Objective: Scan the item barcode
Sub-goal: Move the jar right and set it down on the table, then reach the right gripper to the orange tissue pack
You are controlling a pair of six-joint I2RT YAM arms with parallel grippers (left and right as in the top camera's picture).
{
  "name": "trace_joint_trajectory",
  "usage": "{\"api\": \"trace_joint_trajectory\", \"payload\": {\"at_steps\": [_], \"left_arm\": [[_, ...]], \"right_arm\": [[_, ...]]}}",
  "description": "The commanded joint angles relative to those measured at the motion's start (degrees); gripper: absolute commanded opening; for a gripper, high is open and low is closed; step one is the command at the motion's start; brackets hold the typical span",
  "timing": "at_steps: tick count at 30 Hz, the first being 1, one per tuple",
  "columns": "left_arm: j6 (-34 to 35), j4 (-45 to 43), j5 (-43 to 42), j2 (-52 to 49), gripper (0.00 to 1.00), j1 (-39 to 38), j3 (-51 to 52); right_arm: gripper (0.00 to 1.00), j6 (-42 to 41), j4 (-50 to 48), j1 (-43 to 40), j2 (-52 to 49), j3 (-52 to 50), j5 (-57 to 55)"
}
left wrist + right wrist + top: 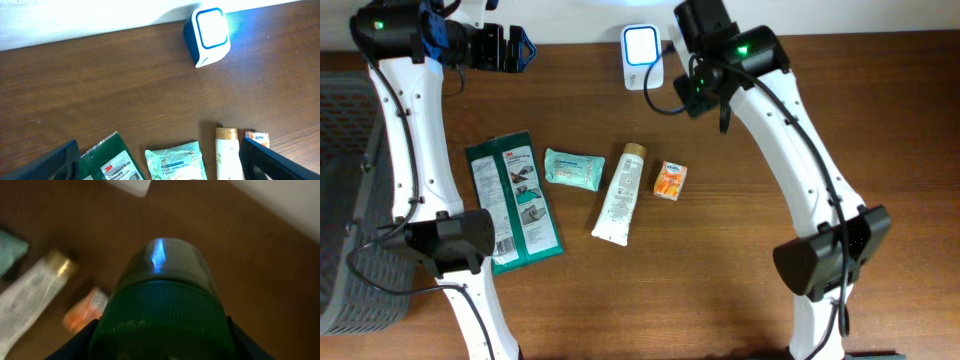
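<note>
Green ribbed lid [160, 325] tops round glossy jar [167, 262], clamped in right jaws.

Table [720, 250], scanner [642, 52], gloves [515, 200], wipes [574, 168], tube [619, 195], carton [670, 181]

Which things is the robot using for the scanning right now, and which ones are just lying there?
In use:
scanner with the blue light
green-capped bottle, held up off the table

Just lying there:
green gloves pack
teal wipes pack
white tube
small orange box
grey basket
</note>
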State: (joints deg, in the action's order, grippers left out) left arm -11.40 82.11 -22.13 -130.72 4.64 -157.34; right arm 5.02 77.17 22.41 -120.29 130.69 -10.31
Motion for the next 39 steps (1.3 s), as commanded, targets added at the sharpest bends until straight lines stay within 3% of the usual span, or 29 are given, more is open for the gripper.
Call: {"api": "trace_joint_trajectory", "payload": {"at_steps": [1,6,14,26,35,36,39], "left_arm": [[-0.92,0.07,-0.61,0.57,0.99,0.02,-0.44],[-0.92,0.07,-0.61,0.57,0.99,0.04,-0.44],[-0.92,0.07,-0.61,0.57,0.99,0.04,-0.44],[-0.92,0.07,-0.61,0.57,0.99,0.04,-0.44],[-0.92,0.07,-0.61,0.57,0.99,0.02,-0.44],[-0.92,0.07,-0.61,0.57,0.99,0.04,-0.44],[-0.92,0.07,-0.61,0.57,0.99,0.04,-0.44]], "right_arm": [[0.41,-7.67,4.15,-2.84,-0.72,-2.38,2.67],[0.41,-11.76,2.60,-12.20,-1.07,-11.74,6.56],[0.39,-11.74,-1.14,-29.55,-1.07,-22.23,16.11],[0.40,-9.94,-7.13,-35.10,-1.27,-30.12,14.16],[0.71,-11.10,-5.09,-35.21,-1.27,-30.14,14.40],[0.79,-11.08,-4.87,-35.21,-1.25,-30.01,14.67],[0.85,-11.08,-3.41,-35.19,-0.57,-28.28,16.17]]}}
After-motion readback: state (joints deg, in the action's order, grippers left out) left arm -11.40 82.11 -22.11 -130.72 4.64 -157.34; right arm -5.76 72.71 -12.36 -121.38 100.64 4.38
